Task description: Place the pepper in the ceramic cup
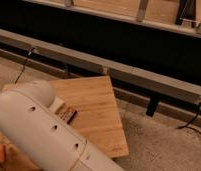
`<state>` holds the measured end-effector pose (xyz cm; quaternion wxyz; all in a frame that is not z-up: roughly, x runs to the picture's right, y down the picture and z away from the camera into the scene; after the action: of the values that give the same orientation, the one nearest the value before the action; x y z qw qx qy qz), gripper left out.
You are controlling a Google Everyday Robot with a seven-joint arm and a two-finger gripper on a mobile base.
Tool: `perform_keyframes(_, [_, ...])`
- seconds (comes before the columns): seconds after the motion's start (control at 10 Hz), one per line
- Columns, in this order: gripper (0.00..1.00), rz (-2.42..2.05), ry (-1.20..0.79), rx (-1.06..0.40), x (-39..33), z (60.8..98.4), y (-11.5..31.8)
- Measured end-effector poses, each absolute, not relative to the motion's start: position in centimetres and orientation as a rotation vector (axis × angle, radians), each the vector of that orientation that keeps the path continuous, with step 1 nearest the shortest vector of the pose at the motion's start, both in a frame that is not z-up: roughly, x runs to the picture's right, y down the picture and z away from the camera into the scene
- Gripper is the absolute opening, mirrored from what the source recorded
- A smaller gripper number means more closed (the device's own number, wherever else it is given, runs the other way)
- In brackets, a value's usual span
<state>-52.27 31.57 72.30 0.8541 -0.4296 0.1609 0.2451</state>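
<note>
Arm (39,131) covers the wooden bench (96,107); gripper out of sight beyond it, grasp cannot be told.
Locate pepper and ceramic cup before lowering.

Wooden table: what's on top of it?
Only a small reddish-brown item shows on the wooden table, beside the white arm. The arm covers the table's left part; pepper, ceramic cup and gripper are not in view.

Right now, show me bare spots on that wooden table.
Bare wood fills the table's right half, far edge to near right corner. The left is crowded: the white arm covers it, a small brown block beside it. The gripper is out of view.
</note>
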Motion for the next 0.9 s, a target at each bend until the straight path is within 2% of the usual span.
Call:
perform_keyframes(0.8, [0.65, 0.497, 0.365, -0.917, -52.4, 73.3, 32.6])
perform_keyframes(0.9, [0.63, 0.497, 0.368, -0.919, -52.4, 73.4, 32.7])
